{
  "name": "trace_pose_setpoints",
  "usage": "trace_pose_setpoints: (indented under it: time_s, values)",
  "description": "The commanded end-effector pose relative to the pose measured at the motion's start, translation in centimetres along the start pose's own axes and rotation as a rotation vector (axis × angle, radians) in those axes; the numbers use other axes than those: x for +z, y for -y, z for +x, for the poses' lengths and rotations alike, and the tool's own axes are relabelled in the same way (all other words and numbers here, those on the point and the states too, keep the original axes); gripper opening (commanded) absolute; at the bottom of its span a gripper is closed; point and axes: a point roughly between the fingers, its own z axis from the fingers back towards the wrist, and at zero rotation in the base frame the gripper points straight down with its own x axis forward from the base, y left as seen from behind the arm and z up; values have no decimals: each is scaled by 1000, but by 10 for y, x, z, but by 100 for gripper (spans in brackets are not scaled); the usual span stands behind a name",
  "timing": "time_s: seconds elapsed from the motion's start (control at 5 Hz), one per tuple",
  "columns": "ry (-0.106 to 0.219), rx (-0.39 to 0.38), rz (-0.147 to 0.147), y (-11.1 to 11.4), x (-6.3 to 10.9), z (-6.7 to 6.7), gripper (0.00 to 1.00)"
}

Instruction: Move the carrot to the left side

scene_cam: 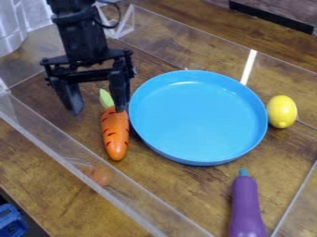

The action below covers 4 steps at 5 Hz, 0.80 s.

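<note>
The small orange carrot (114, 131) lies on the wooden table just left of the blue plate (198, 118), its green top pointing away toward the back. My black gripper (96, 96) hangs just above and behind the carrot's leafy end, pointing down. Its two fingers (73, 96) stand wide apart and hold nothing. The carrot is free on the table, not touched by either finger.
A yellow lemon (283, 111) sits right of the plate. A purple eggplant (247, 209) lies at the front right. Clear acrylic walls (50, 139) border the table on the left and front. Bare wood lies left of the carrot.
</note>
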Motion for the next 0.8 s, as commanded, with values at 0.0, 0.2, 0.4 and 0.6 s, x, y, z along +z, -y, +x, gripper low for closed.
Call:
trace_pose_setpoints:
  time_s: [0.0, 0.2, 0.4, 0.6]
  values:
    - [82, 47, -22, 6, 17, 7, 100]
    - [89, 86, -21, 9, 15, 7, 100]
    - [77, 49, -12, 11, 1, 6, 100]
    - [67, -7, -6, 14, -13, 2, 100]
